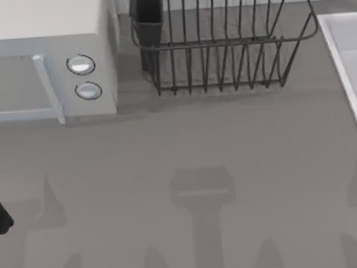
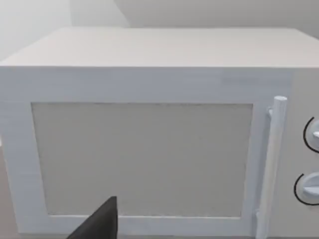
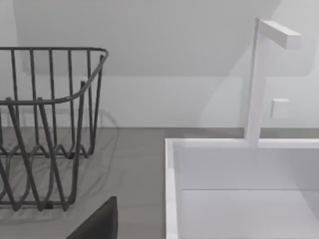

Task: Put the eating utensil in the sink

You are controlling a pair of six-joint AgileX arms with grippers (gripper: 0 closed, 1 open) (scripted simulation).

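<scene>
Top: smooth grey table (image 1: 185, 146), boxy white microwave (image 1: 44, 57) far left, dark wire dish rack (image 1: 221, 45) at the back, sink (image 1: 348, 67) at right edge, long axis front-to-back.

Left wrist: microwave door, my left gripper's (image 2: 97, 224) finger state unreadable.

Right wrist: flat-walled sink beside rack, square-section faucet (image 3: 259, 74); right gripper (image 3: 97, 224) probably same, can't tell.

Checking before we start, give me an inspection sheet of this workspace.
Surface: flat grey table, arm shadows on it.
Job's things: pale grey-white sink with a thin raised rim, at the table's right edge.
Clutter: white boxy microwave far left; dark wire dish rack far centre, dark cup at its left corner.
Grippers: left gripper faces the microwave door; right gripper faces rack and sink.
Cables: nothing seen.
Surroundings: white faucet behind the sink, pale wall.
</scene>
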